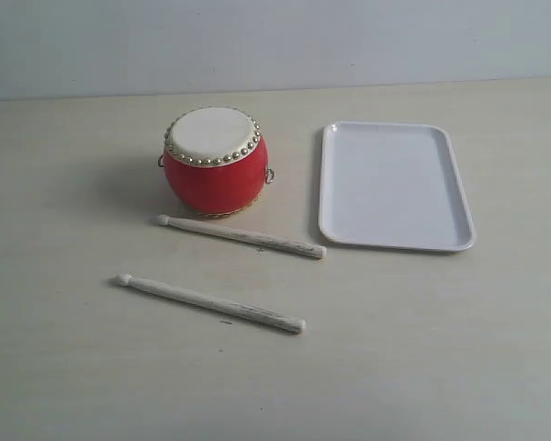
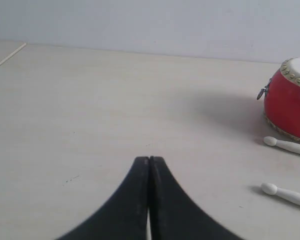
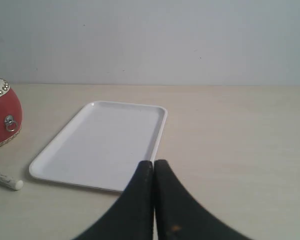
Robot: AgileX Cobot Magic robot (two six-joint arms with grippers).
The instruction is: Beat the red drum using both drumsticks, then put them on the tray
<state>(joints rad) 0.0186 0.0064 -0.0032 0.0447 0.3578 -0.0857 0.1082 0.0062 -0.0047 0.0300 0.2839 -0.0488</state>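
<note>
While the far stick (image 1: 243, 237) lies on the counter (image 1: 422, 358) just in front of the drum (image 1: 214, 163), we note the near stick (image 1: 211, 303) roughly parallel to it, well apart. The drum stands upright, left of the tray (image 1: 390, 184), not touching it. The left hand (image 2: 149, 160) and right hand (image 3: 153, 162) are each pressed together, clear of both sticks.
</note>
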